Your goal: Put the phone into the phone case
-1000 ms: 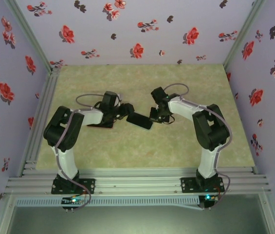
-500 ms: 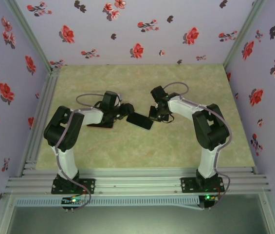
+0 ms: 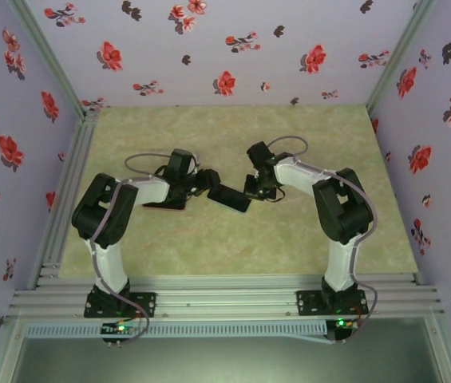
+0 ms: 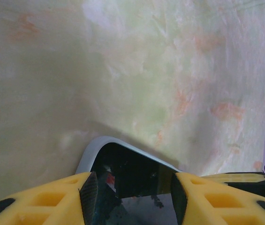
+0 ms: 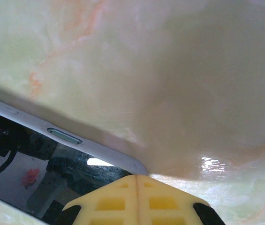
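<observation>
The phone [image 3: 230,197] is a black slab with a pale grey rim, lying mid-table between my two grippers. My left gripper [image 3: 207,185] is half open at one end of it. In the left wrist view its yellow fingers [image 4: 52,199] stand on both sides of the phone [image 4: 137,173]. My right gripper [image 3: 251,190] is shut with nothing in it, and its joined tips [image 5: 136,180] rest at the corner of the phone [image 5: 52,159], near a side button. A dark reddish flat piece [image 3: 161,206], apparently the phone case, lies partly hidden under the left arm.
The table [image 3: 233,239] is a green-and-orange marbled mat, walled by flowered purple panels [image 3: 209,48] at the back and sides. An aluminium rail [image 3: 225,295] runs along the near edge, where both arm bases are bolted.
The right gripper has crept slightly left, closer against the phone's end. The left gripper and the phone have barely moved.
</observation>
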`<state>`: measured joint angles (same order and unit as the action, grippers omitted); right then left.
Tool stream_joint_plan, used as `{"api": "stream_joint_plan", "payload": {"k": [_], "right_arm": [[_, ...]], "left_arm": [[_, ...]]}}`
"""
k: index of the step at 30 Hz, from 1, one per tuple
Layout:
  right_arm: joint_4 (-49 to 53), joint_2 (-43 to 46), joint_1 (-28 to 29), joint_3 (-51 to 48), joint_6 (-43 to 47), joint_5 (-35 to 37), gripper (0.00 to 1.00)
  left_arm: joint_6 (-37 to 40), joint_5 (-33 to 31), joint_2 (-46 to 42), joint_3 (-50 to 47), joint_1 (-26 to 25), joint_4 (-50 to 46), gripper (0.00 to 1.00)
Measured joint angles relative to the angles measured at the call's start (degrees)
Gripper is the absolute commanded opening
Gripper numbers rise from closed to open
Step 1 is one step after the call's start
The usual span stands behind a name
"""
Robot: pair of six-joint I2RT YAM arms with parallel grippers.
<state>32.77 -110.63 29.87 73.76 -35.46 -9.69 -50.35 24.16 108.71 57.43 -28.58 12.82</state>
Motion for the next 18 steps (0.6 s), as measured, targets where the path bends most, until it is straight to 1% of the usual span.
{"api": "stream_joint_plan", "payload": {"k": [9,18], "right_arm": [[-0.20,-0.13,0.13,-0.15,-0.02,-0.11,0.00],[-0.61,-0.09,1.53,-0.35,-0.04,2.89,0.00]], "left_arm": [[0.00,0.00,0.00,0.00,0.00,0.00,0.50],[0.00,-0.07,0.00,0.00,0.00,0.00,0.49]]}}
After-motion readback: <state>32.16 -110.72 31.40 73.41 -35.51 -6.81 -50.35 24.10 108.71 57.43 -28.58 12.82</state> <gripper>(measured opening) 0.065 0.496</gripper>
